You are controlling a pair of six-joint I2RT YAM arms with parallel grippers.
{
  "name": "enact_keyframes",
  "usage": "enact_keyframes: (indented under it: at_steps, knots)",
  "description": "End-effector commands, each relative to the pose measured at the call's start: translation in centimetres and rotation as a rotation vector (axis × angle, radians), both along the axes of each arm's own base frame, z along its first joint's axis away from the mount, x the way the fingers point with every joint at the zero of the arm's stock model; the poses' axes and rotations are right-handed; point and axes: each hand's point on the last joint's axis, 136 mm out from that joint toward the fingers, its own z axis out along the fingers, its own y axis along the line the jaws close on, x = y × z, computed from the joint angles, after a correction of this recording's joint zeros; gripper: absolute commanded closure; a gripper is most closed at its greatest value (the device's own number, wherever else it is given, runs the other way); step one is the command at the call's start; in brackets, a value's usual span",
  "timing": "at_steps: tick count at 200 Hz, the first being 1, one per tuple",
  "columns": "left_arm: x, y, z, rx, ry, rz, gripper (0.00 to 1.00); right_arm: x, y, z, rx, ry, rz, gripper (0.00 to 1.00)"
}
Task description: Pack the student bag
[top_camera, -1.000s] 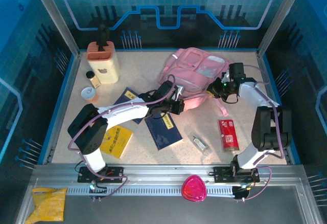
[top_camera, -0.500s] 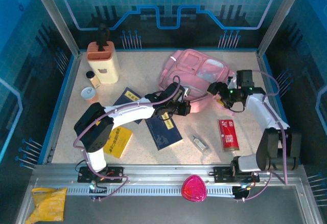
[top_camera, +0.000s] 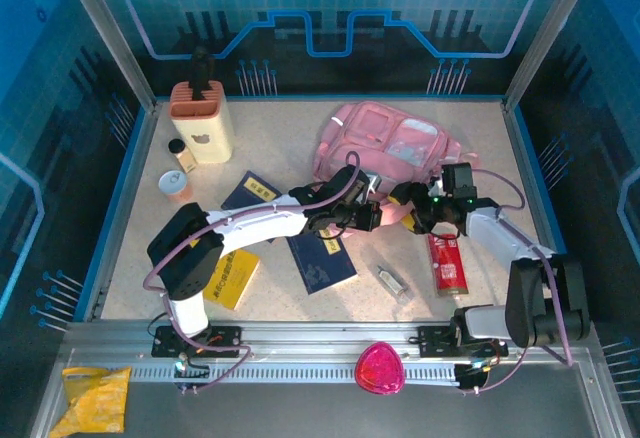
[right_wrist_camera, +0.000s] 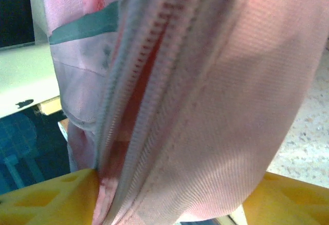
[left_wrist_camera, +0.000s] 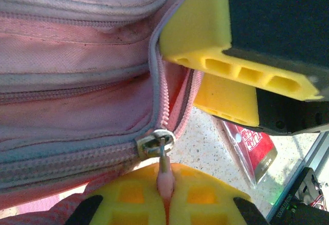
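Observation:
The student bag [top_camera: 385, 138], a large pink backpack, lies at the back right of the table. My left gripper [top_camera: 372, 216] is at its near edge, shut on the pale pink zip pull [left_wrist_camera: 165, 181] that hangs from the metal slider [left_wrist_camera: 154, 144]. The zip behind the slider gapes open. Just to the right, my right gripper [top_camera: 405, 198] straddles the bag's near edge. A thick fold of pink fabric and zip [right_wrist_camera: 175, 107] fills the gap between its yellow fingers [right_wrist_camera: 46, 199] and touches both. Those fingers [left_wrist_camera: 198, 27] also show in the left wrist view.
A red packet [top_camera: 447, 263] lies right of the grippers, with a small bottle [top_camera: 392, 280] nearer the front. Blue books [top_camera: 320, 258] and a yellow book [top_camera: 228, 276] lie under the left arm. A cream holder [top_camera: 203, 123] stands back left. A magenta object [top_camera: 380, 368] rests on the front rail.
My right gripper left the bag's right side, swung left and nearer, and now straddles the bag's near edge. My left gripper moved right with the zip pull. The bag shifted slightly.

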Motion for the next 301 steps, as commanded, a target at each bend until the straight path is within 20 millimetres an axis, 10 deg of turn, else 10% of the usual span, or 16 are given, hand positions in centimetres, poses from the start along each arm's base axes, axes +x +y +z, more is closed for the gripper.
enact_keyframes:
  at_steps: [1,90,152,194,240,301]
  knots:
    - [0.0,-2.6,4.0,-0.117,-0.048,-0.047,1.0,2.4,0.3,1.4,-0.008,-0.07,-0.022,0.38]
    - [-0.8,-0.5,3.3,-0.056,-0.049,-0.061,1.0,3.1,-4.8,2.4,-0.119,-0.133,0.001,1.0]
    - [1.0,6.0,-1.0,0.051,-0.011,0.018,1.0,5.9,-7.8,4.9,-0.113,-0.186,0.041,1.0]
    - [1.5,5.0,-0.9,0.012,0.011,-0.004,1.0,8.3,-8.5,4.8,-0.133,-0.192,0.034,1.0]
    - [1.2,2.0,0.0,-0.038,0.023,-0.027,1.0,9.2,-9.3,4.6,-0.19,-0.167,0.05,0.66]
    - [0.6,-0.6,2.1,-0.13,-0.006,-0.02,1.0,2.8,-9.4,4.2,-0.24,-0.073,0.035,0.14]
